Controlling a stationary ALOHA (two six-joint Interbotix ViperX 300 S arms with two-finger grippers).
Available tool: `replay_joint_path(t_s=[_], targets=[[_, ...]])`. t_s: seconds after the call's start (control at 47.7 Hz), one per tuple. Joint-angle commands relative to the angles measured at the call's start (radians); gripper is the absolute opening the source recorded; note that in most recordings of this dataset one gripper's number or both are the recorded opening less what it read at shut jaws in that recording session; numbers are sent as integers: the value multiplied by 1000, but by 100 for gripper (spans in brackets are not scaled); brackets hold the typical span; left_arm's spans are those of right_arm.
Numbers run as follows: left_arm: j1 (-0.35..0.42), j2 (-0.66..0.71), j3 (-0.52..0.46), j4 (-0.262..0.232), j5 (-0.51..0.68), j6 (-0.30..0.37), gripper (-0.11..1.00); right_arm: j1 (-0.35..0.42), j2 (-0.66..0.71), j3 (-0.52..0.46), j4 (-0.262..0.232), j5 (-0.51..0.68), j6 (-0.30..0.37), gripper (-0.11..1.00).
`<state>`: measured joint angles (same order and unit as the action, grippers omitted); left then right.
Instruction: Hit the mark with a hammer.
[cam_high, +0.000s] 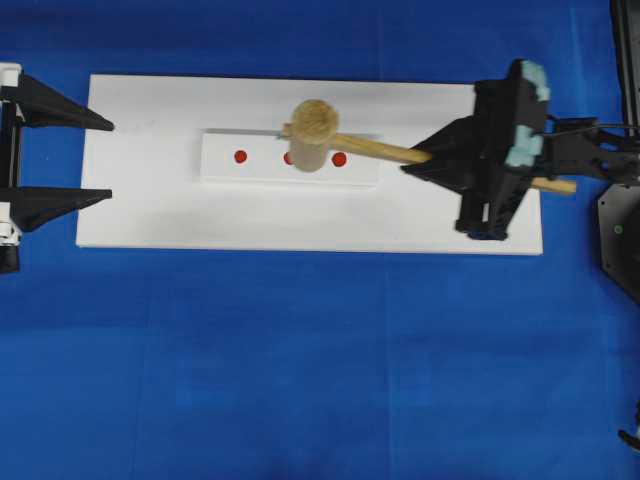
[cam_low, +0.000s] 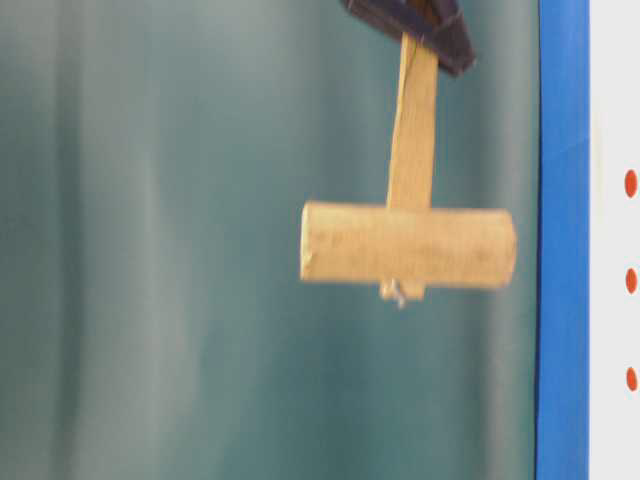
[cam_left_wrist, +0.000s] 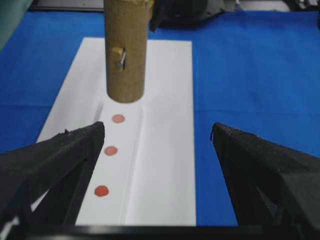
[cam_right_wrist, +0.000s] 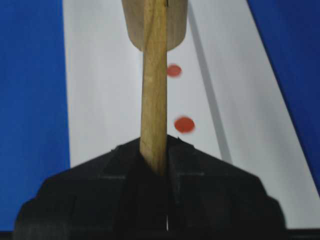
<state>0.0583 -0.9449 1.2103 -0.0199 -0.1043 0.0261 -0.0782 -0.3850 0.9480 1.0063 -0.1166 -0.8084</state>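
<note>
1. The right hand (cam_high: 425, 160) was clamped on the handle of the hammer (cam_high: 318, 134), carrying it clear of the white board (cam_high: 150, 200).
2. The mallet's head hung over the raised white strip (cam_high: 225, 170), above the middle of three red marks (cam_high: 240, 156).
3. The left hand (cam_high: 108, 160) rested at the board's left end, its fingers spread apart and holding nothing.
4. A blue table (cam_high: 300, 360) lay beneath.
</note>
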Motion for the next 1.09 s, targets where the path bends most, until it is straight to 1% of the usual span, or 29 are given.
replay_joint_path(t_s=[0.0, 0.21, 0.378, 0.482, 0.65, 0.818, 0.986, 1.07], targets=[[0, 11, -9, 0, -6, -3, 86, 11, 43, -78, -3, -3, -2, 2], [0, 11, -8, 0, -5, -3, 86, 26, 172, -206, -3, -3, -2, 2], [2, 11, -6, 0, -5, -5, 86, 37, 242, -282, -6, -3, -3, 2], [2, 12, -5, 0, -5, -5, 86, 35, 258, -302, -12, -2, -3, 2], [3, 14, -3, 0, -17, -5, 87, 41, 261, -304, -12, -3, -3, 2], [21, 66, -3, -2, -121, -6, 87, 44, 261, -302, -14, -2, -3, 2], [26, 184, -17, -2, -242, -6, 87, 44, 261, -304, -15, -2, -3, 2], [28, 252, -34, -2, -284, -6, 87, 44, 261, -304, -15, -3, -3, 2]])
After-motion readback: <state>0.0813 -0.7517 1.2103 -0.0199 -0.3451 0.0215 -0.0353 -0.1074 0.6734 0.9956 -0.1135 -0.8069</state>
